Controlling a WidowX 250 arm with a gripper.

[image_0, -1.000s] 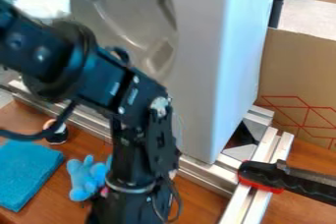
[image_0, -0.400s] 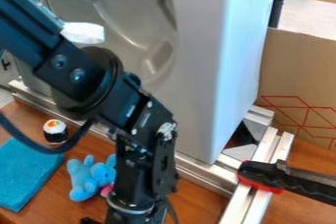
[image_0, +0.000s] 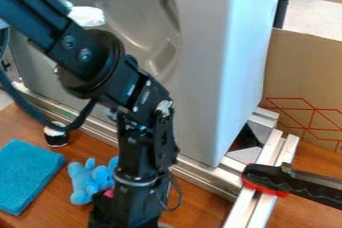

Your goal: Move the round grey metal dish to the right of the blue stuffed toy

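Note:
The black gripper hangs low at the bottom centre, over the wooden table, its lower end at the view's bottom edge. Right beside it on the left lies a light blue plush elephant, partly covered by the arm, with a bit of pink between them. A teal folded cloth lies flat at the lower left. Above the cloth stands a small black and white sushi toy, its top partly crossed by the arm's cable. Whether the gripper touches the elephant is hidden.
A tall grey metal-like panel stands behind the arm on silver rails. A black and red-handled tool lies across the right rail. Cardboard stands behind at right.
The arm first shifted right, uncovering the sushi toy, then came slightly back left. The gripper moved right and then back left with it. The elephant and cloth have stayed in place.

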